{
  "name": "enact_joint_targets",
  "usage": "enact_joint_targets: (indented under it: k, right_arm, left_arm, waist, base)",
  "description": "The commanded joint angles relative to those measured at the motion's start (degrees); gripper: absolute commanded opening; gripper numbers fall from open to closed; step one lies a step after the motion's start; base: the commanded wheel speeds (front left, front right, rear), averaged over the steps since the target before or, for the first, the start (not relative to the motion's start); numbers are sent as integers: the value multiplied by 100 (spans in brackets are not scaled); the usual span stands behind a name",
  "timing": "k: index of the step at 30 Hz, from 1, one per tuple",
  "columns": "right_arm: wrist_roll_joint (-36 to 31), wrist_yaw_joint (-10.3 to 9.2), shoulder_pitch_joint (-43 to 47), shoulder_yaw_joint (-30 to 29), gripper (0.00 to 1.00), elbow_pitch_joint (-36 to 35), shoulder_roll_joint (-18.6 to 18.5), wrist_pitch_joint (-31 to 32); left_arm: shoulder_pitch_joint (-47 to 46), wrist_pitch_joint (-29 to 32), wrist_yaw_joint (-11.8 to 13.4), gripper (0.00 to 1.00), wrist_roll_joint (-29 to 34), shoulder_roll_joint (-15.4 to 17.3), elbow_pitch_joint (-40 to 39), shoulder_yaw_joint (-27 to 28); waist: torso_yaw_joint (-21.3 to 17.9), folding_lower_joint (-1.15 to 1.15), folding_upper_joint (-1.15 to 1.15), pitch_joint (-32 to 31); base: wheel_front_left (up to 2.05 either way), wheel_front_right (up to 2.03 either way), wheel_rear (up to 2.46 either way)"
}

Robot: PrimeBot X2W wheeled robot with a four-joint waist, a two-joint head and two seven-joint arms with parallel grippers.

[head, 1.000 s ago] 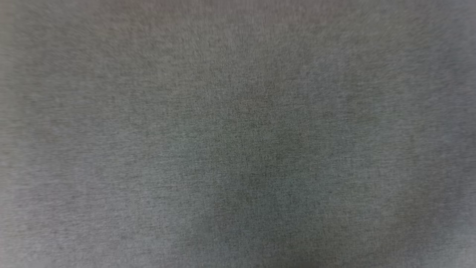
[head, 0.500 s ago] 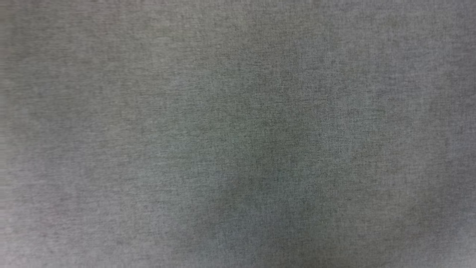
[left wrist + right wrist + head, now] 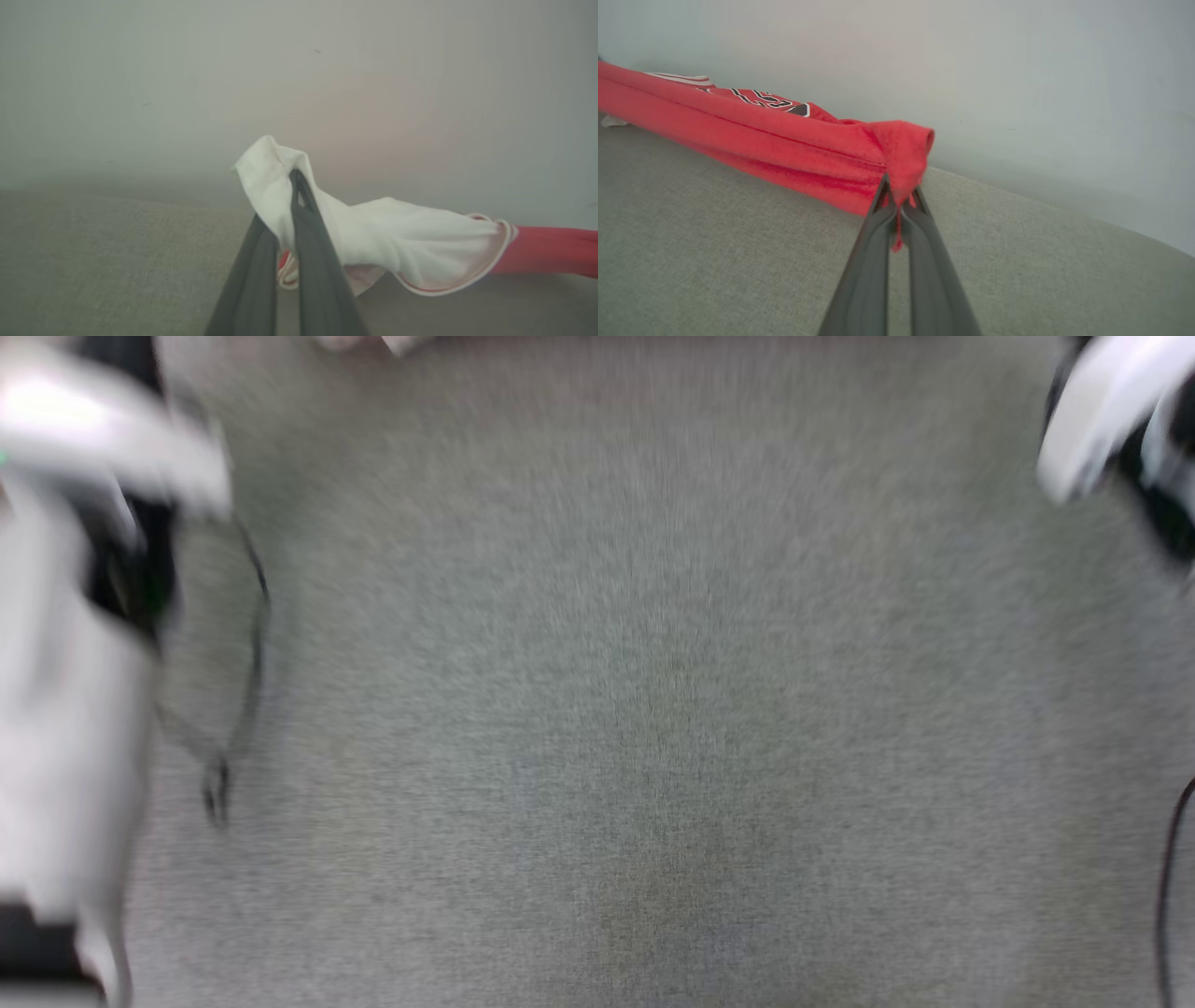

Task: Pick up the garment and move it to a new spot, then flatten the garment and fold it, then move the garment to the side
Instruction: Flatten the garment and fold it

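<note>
The garment (image 3: 761,135) is a red jersey with black, white-outlined lettering, and it hangs stretched in a band above the grey surface. My right gripper (image 3: 899,196) is shut on a bunched red corner of it. In the left wrist view the garment's white sleeve (image 3: 411,238), edged with red-and-white trim, leads off to the red body (image 3: 551,252). My left gripper (image 3: 289,191) is shut on the sleeve's end, and cloth wraps over one fingertip. The head view is blurred, with my left forearm (image 3: 65,709) at its left edge and my right forearm (image 3: 1102,411) at its upper right.
A grey woven surface (image 3: 653,709) spreads under both arms, and a pale wall (image 3: 1017,70) rises behind its far edge. A thin black cable (image 3: 252,663) loops beside the left forearm. Another cable (image 3: 1167,896) runs along the right edge.
The head camera has moved and its picture is now motion-blurred. Both pale forearms and the cables have come into it, where before there was grey surface.
</note>
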Motion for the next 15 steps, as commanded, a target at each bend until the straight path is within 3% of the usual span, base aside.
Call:
enact_joint_targets:
  k: [1, 6, 15]
  right_arm:
    - [109, -11, 354, 15, 0, -63, -103, -7]
    - [410, -11, 1849, 47, 0, -509, -257, 181]
    - [525, -13, 4525, -694, 0, -1563, -377, 775]
  left_arm:
    - [377, -50, 9, 0, -40, 63, -54, 9]
    - [2168, -50, 116, 0, -281, 57, -533, 39]
    - [5046, 507, 970, 0, -701, 193, -2286, 109]
  waist:
    - [98, 0, 0, -757]
    - [84, 0, 0, -1579]
    - [114, 0, 0, -2576]
  base:
    - [0, 0, 0]
    - [0, 0, 0]
    - [0, 0, 0]
